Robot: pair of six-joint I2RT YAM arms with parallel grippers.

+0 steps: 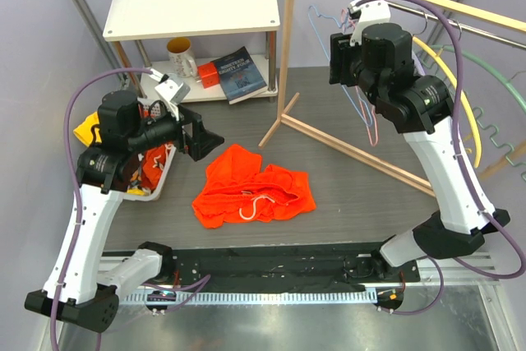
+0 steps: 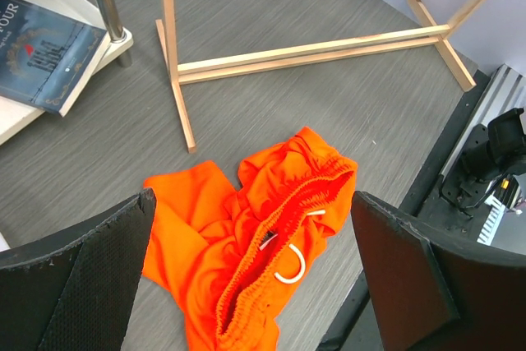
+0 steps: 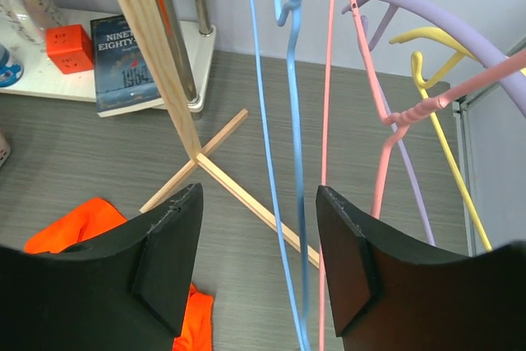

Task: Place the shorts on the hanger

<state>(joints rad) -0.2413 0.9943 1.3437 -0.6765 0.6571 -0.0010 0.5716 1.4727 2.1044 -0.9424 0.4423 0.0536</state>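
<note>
- In the top view, the shorts (image 1: pixel 255 195) lay crumpled on the dark table (image 1: pixel 345 195), just ahead of and below the left gripper (image 1: pixel 207 140), whose fingers were spread and not touching the fabric.
- In the same view, the right gripper (image 1: pixel 352 12) was raised at the wooden rack (image 1: pixel 289 47), up among the hangers; its fingers were too hidden there to tell their spread.
- In the left wrist view, the two black fingers (image 2: pixel 74 285) stood wide apart with nothing between them, and the shorts (image 2: pixel 246 236) sat on the table beyond the gap, the white drawstring (image 2: pixel 292 269) showing at the waistband.
- In the right wrist view, the fingers (image 3: pixel 168 260) were parted, and the hanger (image 3: pixel 275 137) ran down through the gap between them without visibly touching either pad, a pink hanger (image 3: pixel 386 145) just right of it by the right finger.
- A corner of the shorts (image 3: pixel 90 223) showed behind the left finger.
</note>
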